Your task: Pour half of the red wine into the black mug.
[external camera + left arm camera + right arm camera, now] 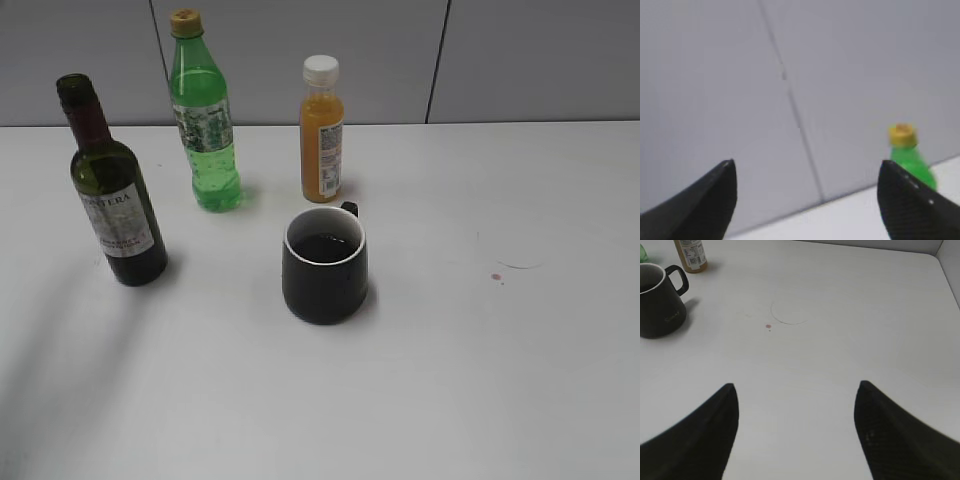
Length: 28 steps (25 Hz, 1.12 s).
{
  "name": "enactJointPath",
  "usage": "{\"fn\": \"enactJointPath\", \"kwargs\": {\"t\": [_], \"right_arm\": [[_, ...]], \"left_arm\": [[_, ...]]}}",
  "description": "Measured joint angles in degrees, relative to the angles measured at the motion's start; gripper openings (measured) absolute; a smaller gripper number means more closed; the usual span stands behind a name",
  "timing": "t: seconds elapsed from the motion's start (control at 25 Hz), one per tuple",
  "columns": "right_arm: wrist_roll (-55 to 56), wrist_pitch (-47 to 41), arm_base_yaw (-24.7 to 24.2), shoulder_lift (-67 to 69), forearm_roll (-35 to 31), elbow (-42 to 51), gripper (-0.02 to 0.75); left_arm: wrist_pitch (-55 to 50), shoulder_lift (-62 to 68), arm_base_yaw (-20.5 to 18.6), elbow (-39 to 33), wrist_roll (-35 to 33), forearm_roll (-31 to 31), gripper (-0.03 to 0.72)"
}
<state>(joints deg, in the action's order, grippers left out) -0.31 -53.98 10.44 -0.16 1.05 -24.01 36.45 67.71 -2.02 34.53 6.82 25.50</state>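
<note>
The dark-green wine bottle (pixel 113 190) with maroon neck foil and a "Frontera" label stands upright and uncapped at the left of the white table. The black mug (pixel 324 264) stands in the middle with dark red wine inside, its handle to the back; it also shows in the right wrist view (pixel 659 300). Neither gripper shows in the exterior view. My left gripper (pixel 807 200) is open and empty, facing the grey wall. My right gripper (pixel 796 430) is open and empty above bare table, right of the mug.
A bright green plastic bottle (pixel 204 120) and a small orange juice bottle (pixel 322 132) stand upright behind the mug; the green one also shows in the left wrist view (pixel 910 157). A small red drop (pixel 496 277) and a faint ring mark lie right of the mug.
</note>
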Motion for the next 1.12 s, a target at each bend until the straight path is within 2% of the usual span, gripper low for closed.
{"fn": "enactJointPath", "kwargs": {"t": [0.2, 0.28, 0.36, 0.48, 0.72, 0.96, 1.12], "right_arm": [[0.00, 0.00, 0.00, 0.00, 0.00, 0.00, 0.548], [0.00, 0.00, 0.00, 0.00, 0.00, 0.00, 0.548], [0.00, 0.00, 0.00, 0.00, 0.00, 0.00, 0.548], [0.00, 0.00, 0.00, 0.00, -0.06, 0.00, 0.548], [0.00, 0.00, 0.00, 0.00, -0.06, 0.00, 0.548], [0.00, 0.00, 0.00, 0.00, -0.10, 0.00, 0.548], [0.00, 0.00, 0.00, 0.00, -0.10, 0.00, 0.548]], "left_arm": [[-40.93, -9.87, 0.00, 6.22, 0.00, -4.36, 0.657], [-53.73, -12.19, 0.00, 9.14, -0.97, -7.34, 0.654], [-66.10, -13.84, 0.00, 11.77, -5.32, -11.83, 0.642], [-78.93, -14.90, -0.11, 13.05, -11.89, -18.89, 0.630], [-90.50, -22.34, -0.30, 12.45, -21.14, -32.38, 0.623], [-90.64, -37.45, -0.30, 4.01, -22.65, -33.14, 0.614], [-91.20, -46.73, -0.30, -1.19, -21.24, -32.98, 0.598]]}}
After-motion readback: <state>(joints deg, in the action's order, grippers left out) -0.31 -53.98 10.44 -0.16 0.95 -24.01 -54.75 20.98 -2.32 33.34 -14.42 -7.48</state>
